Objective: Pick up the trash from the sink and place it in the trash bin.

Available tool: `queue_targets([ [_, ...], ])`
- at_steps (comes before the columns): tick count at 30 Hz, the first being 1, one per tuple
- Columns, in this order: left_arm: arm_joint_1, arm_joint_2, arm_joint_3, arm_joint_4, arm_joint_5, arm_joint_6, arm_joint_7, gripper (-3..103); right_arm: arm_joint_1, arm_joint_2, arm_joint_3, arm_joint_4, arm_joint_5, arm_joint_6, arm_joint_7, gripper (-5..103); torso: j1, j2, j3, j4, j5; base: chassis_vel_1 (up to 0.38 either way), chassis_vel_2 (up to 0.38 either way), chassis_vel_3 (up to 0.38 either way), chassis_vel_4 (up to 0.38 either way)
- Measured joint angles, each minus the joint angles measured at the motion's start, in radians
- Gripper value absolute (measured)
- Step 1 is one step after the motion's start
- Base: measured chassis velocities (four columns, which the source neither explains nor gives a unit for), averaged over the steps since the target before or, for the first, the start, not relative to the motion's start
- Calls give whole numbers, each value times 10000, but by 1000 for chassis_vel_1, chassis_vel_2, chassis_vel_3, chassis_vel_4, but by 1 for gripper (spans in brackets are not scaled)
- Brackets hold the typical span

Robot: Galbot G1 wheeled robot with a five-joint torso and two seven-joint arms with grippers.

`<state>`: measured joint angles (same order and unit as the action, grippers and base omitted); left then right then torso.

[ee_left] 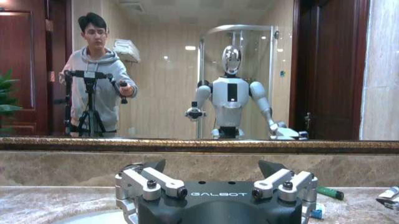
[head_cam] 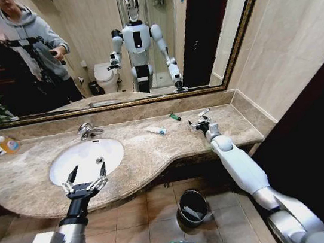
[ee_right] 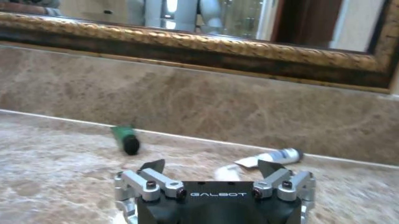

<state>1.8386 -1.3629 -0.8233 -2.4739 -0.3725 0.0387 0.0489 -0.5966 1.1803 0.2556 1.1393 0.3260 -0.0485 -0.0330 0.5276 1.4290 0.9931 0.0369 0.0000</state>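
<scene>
**Both hands spread over the marble table, litter lying ahead of my right**

My right hand is stretched out low over the table near the back wall, fingers spread with nothing between them. Just ahead of it, toward the mirror, lies a small green piece with a dark end, flat on the marble. Ahead and to the other side rests a white squeezed tube, close to the foot of the backsplash. A small white scrap lies between my fingers and the white tube. Farther off toward my left arm, a white packet with a blue mark lies on the marble between my right hand and the sink.

My left hand hovers at the near rim of the sink, fingers also spread and empty. The chrome tap stands beyond it at the far rim, and a clear bottle with an orange label sits well to its left.

The trash bin stands on the tiled floor below the table edge, between my arms. A gilt-framed mirror runs along the wall behind.
</scene>
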Motion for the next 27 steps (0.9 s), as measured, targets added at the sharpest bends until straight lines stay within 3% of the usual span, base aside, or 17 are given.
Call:
queue_targets([
  [3, 0, 0, 0, 0, 0, 0, 0, 100, -89, -114, 115, -16, 289, -10, 12, 84, -1, 0, 0, -2, 0, 0, 0, 0, 0],
  [5, 0, 0, 0, 0, 0, 0, 0, 100, -96, -123, 115, -16, 322, -21, 12, 84, -1, 0, -1, -2, 0, 0, 0, 0, 0],
  [12, 0, 0, 0, 0, 0, 0, 0, 100, -166, -106, 97, -16, 428, -85, -82, 51, -1, 1, -1, -1, 0, 0, 0, 0, 0],
  [14, 0, 0, 0, 0, 0, 0, 0, 100, -169, -96, 93, -16, 427, -85, -93, 51, -1, 1, -1, -1, -1, 0, 0, 0, 0],
  [18, 0, 0, 0, 0, 0, 0, 0, 100, -180, -27, 105, -19, 399, -74, -114, 30, -1, 2, -2, -1, -4, 0, 0, 0, 0],
  [22, 0, 0, 0, 0, 0, -1, 0, 100, -191, -30, 108, 17, 397, -74, -122, 21, -1, 2, -2, -1, -1, 0, 0, 0, 0],
  [27, 0, 0, 0, 0, 0, 0, 0, 100, -261, -79, 123, 183, 408, -101, -122, 21, 0, 2, -1, 0, 0, 0, 0, 0, 0],
])
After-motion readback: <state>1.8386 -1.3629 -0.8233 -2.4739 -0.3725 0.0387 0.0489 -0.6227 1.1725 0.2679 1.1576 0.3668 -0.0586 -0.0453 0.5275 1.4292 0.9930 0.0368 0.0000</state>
